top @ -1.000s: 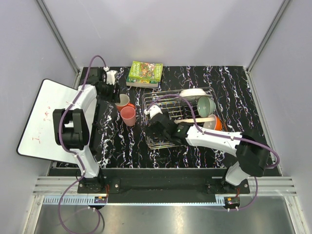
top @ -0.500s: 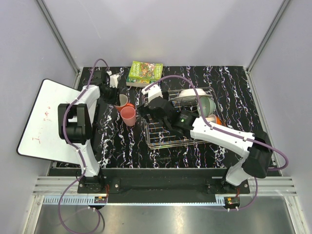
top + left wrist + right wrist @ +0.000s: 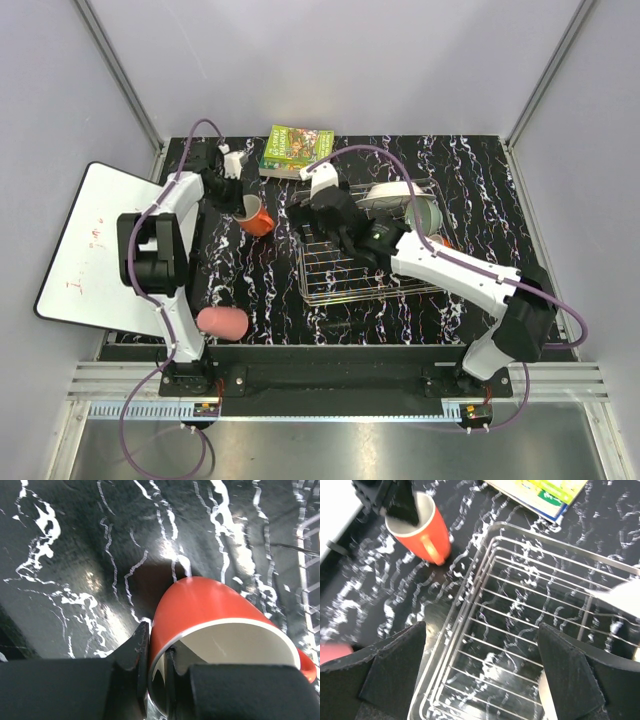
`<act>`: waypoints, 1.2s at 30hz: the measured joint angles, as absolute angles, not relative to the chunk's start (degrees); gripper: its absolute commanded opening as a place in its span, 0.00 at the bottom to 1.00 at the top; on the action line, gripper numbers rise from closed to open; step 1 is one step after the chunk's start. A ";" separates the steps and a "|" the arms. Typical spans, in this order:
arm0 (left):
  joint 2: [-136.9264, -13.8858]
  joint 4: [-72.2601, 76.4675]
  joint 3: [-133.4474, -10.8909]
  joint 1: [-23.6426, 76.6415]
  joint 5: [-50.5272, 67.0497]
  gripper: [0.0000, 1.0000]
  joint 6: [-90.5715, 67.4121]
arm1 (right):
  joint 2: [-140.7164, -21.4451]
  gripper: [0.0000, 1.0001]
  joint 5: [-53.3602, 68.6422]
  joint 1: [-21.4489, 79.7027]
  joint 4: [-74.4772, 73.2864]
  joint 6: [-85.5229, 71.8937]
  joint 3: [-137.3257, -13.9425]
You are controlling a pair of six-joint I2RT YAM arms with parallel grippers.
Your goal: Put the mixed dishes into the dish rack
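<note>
An orange-red cup [image 3: 210, 605] with a cream inside leans on the black table. My left gripper [image 3: 157, 655] is shut on its rim, one finger outside and one inside. From above, this cup [image 3: 258, 217] and the left gripper [image 3: 243, 203] sit left of the dish rack [image 3: 340, 280]. A salmon-pink cup [image 3: 222, 322] lies on its side near the front left edge. My right gripper [image 3: 482, 672] hangs open and holds nothing, above the dish rack's [image 3: 520, 605] left part. A white plate [image 3: 395, 193] and a pale green bowl [image 3: 422, 215] stand in the rack's far right; an orange bowl [image 3: 444, 245] is mostly hidden.
A green book [image 3: 297, 150] lies at the back, just beyond the rack. A white board [image 3: 90, 240] with red scribbles overhangs the table's left side. The right arm stretches across the rack from the front right.
My left gripper has shut on the orange-red cup's rim. The salmon-pink cup that stood beside it now lies near the front edge. The right gripper moved toward the rack's far left.
</note>
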State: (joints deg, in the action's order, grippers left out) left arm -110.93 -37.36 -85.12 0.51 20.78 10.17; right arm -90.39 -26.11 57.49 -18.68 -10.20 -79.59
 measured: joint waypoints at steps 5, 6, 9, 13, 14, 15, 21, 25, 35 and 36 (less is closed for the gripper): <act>-109.06 -40.21 -88.77 0.16 28.47 0.00 7.55 | -90.37 0.99 -17.04 52.21 -16.97 -14.63 -79.99; -108.60 -40.69 -89.91 0.10 31.05 0.00 6.83 | -90.26 0.98 -14.87 51.11 -16.38 -15.90 -79.77; -107.20 -41.06 -92.86 -0.49 40.62 0.00 3.68 | -88.68 0.98 -7.75 47.70 -13.43 -20.91 -77.19; -105.01 -40.14 -94.24 -1.23 52.53 0.00 -0.40 | -85.21 0.99 4.58 40.75 -7.64 -31.66 -71.72; -104.36 -39.42 -94.13 -1.34 55.75 0.00 -1.76 | -84.55 1.00 7.55 38.70 -5.69 -34.68 -70.46; -103.88 -38.22 -93.73 -1.43 57.78 0.00 -2.59 | -84.18 1.00 10.07 36.86 -4.03 -37.10 -69.56; -97.36 -21.23 -83.37 -1.45 67.31 0.00 -12.82 | -88.40 1.00 29.87 25.39 24.71 -65.52 -61.08; -96.47 -11.20 -81.52 -1.39 71.46 0.00 -20.38 | -101.16 1.00 37.15 25.32 47.11 -85.10 -60.45; -96.49 21.50 -74.37 -0.60 76.38 0.00 -46.11 | -107.74 1.00 41.58 26.22 63.61 -100.20 -60.47; -96.51 25.63 -73.56 -0.54 76.69 0.00 -49.32 | -107.74 1.00 41.58 26.22 64.55 -100.79 -60.60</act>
State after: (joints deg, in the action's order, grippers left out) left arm -96.51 25.63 -73.56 -0.54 76.69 -49.32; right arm -107.74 41.58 26.22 64.55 -100.79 -60.60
